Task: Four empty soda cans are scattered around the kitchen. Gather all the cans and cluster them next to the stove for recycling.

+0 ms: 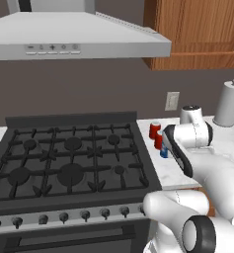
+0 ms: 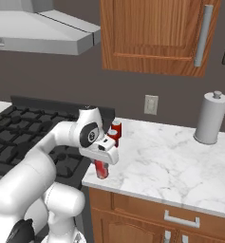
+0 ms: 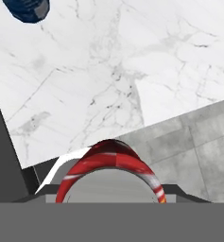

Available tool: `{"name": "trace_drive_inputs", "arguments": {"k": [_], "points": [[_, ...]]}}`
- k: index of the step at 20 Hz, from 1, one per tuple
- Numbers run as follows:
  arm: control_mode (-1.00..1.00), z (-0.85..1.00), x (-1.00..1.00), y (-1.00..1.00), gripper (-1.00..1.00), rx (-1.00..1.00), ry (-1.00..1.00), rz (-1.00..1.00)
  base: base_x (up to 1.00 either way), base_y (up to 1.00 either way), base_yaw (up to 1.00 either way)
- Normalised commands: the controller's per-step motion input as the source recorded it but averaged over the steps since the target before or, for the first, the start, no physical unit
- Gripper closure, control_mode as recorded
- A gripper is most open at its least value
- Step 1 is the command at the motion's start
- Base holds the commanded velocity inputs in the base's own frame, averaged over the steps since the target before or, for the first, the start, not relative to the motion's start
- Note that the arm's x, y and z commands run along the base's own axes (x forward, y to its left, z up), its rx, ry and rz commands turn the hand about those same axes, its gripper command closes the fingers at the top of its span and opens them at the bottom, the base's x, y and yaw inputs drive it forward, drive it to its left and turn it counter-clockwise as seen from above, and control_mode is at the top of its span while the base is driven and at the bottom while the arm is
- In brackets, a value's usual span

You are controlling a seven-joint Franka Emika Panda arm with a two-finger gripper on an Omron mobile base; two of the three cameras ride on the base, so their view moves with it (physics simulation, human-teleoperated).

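STEP: lifting can beside stove point(image 1: 69, 158) | gripper point(image 2: 102, 167) clasps a soda can point(image 2: 101, 169) at worktop point(image 2: 180, 161) front-left corner, three cans point(image 2: 115, 130) behind | NEXT: likely lower, release upright.

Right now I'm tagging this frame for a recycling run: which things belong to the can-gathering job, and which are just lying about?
Job in hand:
- soda can gripped in the tool
- three more soda cans on the counter beside the stove

Lying about:
- paper towel roll
- wall outlet
- range hood
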Motion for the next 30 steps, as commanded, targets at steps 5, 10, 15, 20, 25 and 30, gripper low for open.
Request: {"name": "trace_drive_inputs", "arguments": {"k": [5, 10, 15, 20, 25, 30], "points": [[-1.00, -0.10, 0.49, 0.06, 1.00, 0.01, -0.05, 0.12, 0.00, 0.00, 0.00], [-1.00, -0.24, 0.40, 0.00, 1.00, 0.09, -0.03, 0.20, 0.00, 0.00, 0.00], [-1.00, -0.16, 0.45, -0.01, 1.00, 0.17, 0.00, 0.19, 0.00, 0.00, 0.00], [-1.00, -0.05, 0.29, 0.10, 1.00, 0.01, 0.00, 0.02, 0.00, 0.00, 0.00], [-1.00, -0.04, 0.36, 0.23, 1.00, 0.00, 0.00, 0.00, 0.00, 0.00, 0.00], [-1.00, -0.15, 0.13, 0.06, 1.00, 0.00, -0.01, 0.00, 0.00, 0.00, 0.00]]}}
